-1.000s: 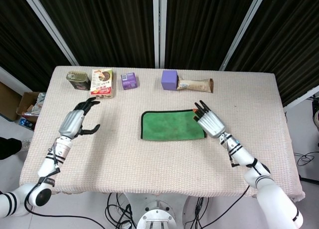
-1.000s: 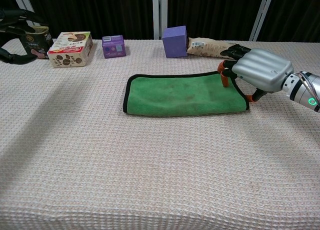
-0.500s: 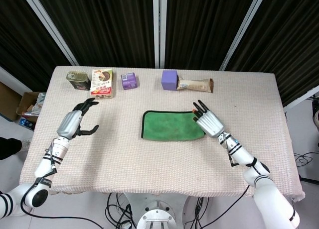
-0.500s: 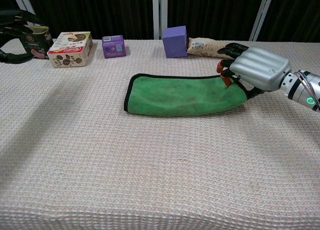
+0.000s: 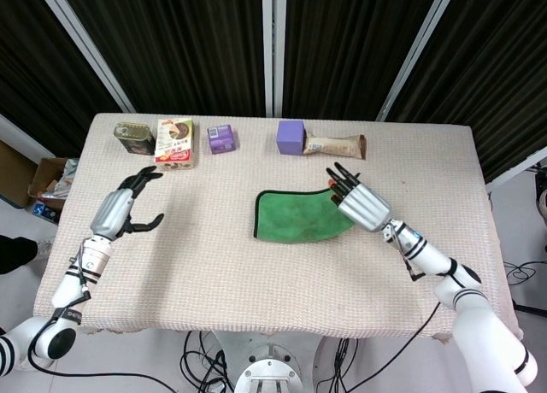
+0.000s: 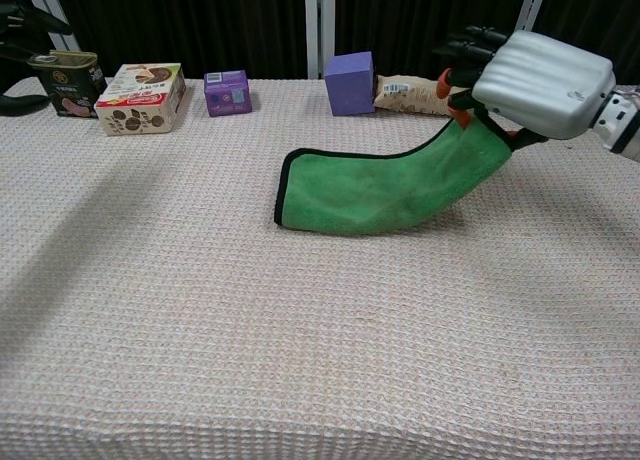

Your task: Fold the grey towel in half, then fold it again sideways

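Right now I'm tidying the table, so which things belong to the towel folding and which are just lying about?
In use:
green towel with black edging
right hand, lifting its right end

Lying about:
tin can
printed carton
small purple box
purple cube
wrapped snack bar
left hand, holding nothing

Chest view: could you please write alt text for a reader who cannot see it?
The right hand holds the right end of a folded green towel lifted off the table, while the towel's left end rests on it. Behind stand a purple cube, a snack bar, boxes and a tin.
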### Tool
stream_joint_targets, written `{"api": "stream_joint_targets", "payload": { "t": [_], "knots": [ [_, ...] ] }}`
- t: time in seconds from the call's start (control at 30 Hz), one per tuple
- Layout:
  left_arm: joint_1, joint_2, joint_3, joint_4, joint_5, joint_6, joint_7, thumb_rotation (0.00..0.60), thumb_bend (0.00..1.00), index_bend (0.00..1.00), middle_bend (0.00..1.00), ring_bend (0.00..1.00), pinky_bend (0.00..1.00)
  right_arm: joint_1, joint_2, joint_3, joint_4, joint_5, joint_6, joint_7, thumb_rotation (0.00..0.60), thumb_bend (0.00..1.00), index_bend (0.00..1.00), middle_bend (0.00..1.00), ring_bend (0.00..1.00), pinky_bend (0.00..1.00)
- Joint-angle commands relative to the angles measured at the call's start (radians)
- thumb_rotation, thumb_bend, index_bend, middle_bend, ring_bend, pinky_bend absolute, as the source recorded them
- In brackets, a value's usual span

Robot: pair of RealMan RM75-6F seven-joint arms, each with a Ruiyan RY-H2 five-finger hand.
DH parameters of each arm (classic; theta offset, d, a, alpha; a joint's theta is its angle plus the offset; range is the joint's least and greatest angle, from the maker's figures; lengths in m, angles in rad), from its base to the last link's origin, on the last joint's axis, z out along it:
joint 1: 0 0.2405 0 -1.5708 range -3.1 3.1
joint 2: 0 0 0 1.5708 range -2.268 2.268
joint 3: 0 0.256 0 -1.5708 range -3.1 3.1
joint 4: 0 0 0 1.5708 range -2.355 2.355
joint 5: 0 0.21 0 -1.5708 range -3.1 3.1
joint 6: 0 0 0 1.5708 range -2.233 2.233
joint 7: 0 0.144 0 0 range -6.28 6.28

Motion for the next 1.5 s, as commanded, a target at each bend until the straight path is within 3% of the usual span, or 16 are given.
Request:
{"api": "stream_joint_targets", "payload": {
  "t": [0.03, 0.37, 0.77, 0.87, 1.0, 1.07, 1.33, 1.43, 1.5],
  "knots": [
    [0.007, 0.003, 0.006, 0.003, 0.009, 0.002, -0.013, 0.6, 0.29, 0.16, 0.04, 0.1, 0.1, 0.071, -0.008, -0.001, -0.058, -0.024, -0.034, -0.057, 0.6, 0.39, 0.64, 0.28, 0.05, 0.0],
    [0.025, 0.017, 0.013, 0.006, 0.036, 0.022, -0.052, 0.6, 0.3, 0.16, 0.04, 0.1, 0.1, 0.249, -0.101, 0.039, -0.112, -0.031, -0.189, -0.143, 0.6, 0.39, 0.64, 0.28, 0.05, 0.0],
    [0.034, 0.025, 0.017, 0.009, 0.051, 0.027, -0.084, 0.6, 0.3, 0.16, 0.04, 0.1, 0.1, 0.349, -0.232, 0.079, -0.033, 0.01, -0.347, -0.163, 0.6, 0.37, 0.62, 0.28, 0.05, 0.0],
    [0.037, 0.025, 0.017, 0.01, 0.052, 0.03, -0.091, 0.6, 0.29, 0.16, 0.04, 0.1, 0.1, 0.361, -0.266, 0.095, -0.012, 0.033, -0.396, -0.175, 0.6, 0.32, 0.5, 0.26, 0.02, 0.0],
    [0.041, 0.027, 0.018, 0.012, 0.055, 0.035, -0.094, 0.6, 0.29, 0.17, 0.04, 0.1, 0.1, 0.362, -0.302, 0.134, -0.009, 0.079, -0.421, -0.217, 0.6, 0.1, 0.1, 0.12, 0.0, 0.0],
    [0.042, 0.028, 0.018, 0.012, 0.056, 0.037, -0.095, 0.6, 0.28, 0.17, 0.04, 0.1, 0.1, 0.355, -0.3, 0.145, -0.026, 0.089, -0.393, -0.219, 0.6, 0.02, 0.0, 0.07, 0.0, 0.0],
    [0.069, 0.054, 0.035, 0.035, 0.052, 0.063, -0.022, 0.6, 0.28, 0.16, 0.04, 0.1, 0.1, 0.235, -0.156, 0.221, -0.194, 0.144, -0.099, -0.247, 0.6, 0.0, 0.0, 0.03, 0.0, 0.0],
    [0.096, 0.069, 0.044, 0.059, 0.034, 0.104, 0.099, 0.6, 0.28, 0.17, 0.05, 0.1, 0.1, 0.13, -0.026, 0.252, -0.372, 0.181, 0.025, -0.297, 0.6, 0.09, 0.0, 0.07, 0.0, 0.0],
    [0.118, 0.07, 0.049, 0.08, 0.021, 0.146, 0.203, 0.6, 0.28, 0.17, 0.05, 0.1, 0.1, 0.039, 0.097, 0.26, -0.568, 0.217, 0.079, -0.324, 0.6, 0.18, 0.02, 0.1, 0.0, 0.0]
  ]
}}
